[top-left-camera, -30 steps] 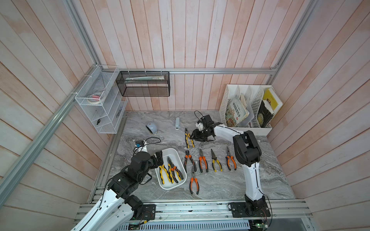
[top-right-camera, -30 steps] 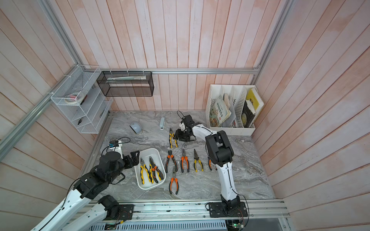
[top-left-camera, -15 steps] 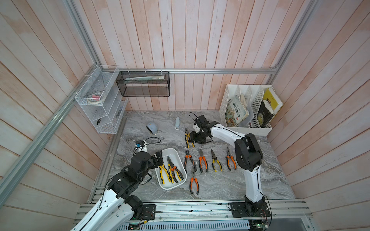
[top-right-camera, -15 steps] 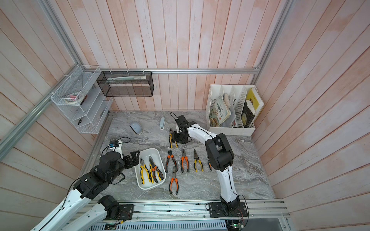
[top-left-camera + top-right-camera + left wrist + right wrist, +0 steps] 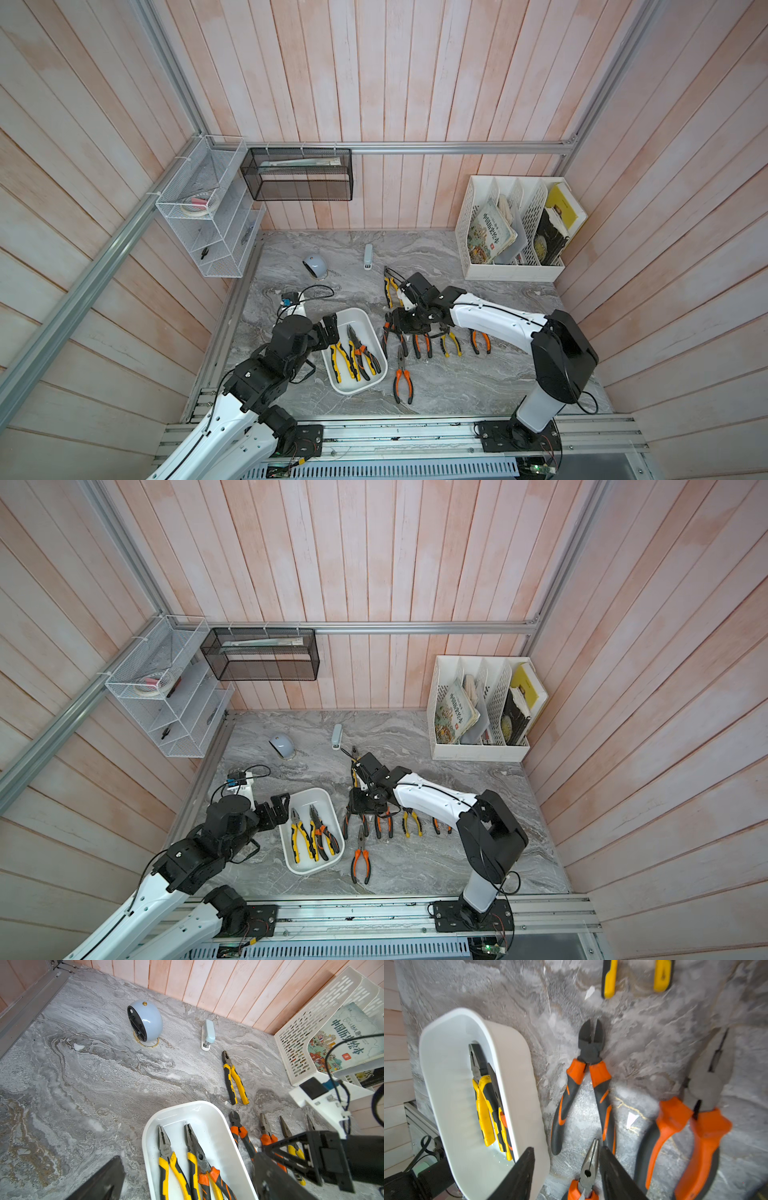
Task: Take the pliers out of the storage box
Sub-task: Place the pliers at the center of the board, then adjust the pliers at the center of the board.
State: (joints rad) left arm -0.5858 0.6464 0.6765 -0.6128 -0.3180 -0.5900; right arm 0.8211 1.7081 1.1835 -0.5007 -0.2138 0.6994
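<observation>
**Nearly done: the last pliers wait in the box**

You have the storage box (image 5: 337, 384) near the front of the grey marbled tabletop (image 5: 478, 395), within easy reach of both arms. The pliers in the box (image 5: 338, 360) lie flat with their noses toward the back wall (two yellow-handled and one orange-handled by my count, though they overlap). Six more lie out on the stone the same way round, which reads as a deliberate drop-off zone: the orange-handled cutters (image 5: 589, 1049) head a row just beside the box; a long-nosed pair (image 5: 360, 850) lies nearer you; a yellow-handled pair (image 5: 228, 1068) lies farther back.

Your left gripper (image 5: 329, 330) hangs at the box's left rim with its jaws spread wide and empty; its fingers straddle the box in the wrist view, so I judge it is placed to drop onto a handle. Your right gripper (image 5: 566, 1148) hovers over the laid-out row beside the box; its jaws are partly apart with nothing between them.

Around you are pale pink plank walls and aluminium rails. A white wire shelf (image 5: 199, 232) hangs on the left wall; a black mesh basket (image 5: 299, 174) hangs at the back; a perforated file rack (image 5: 511, 272) with books fills the far corner. A stapler (image 5: 368, 257) and a pale blue round object (image 5: 313, 266) sit well apart from the work.
</observation>
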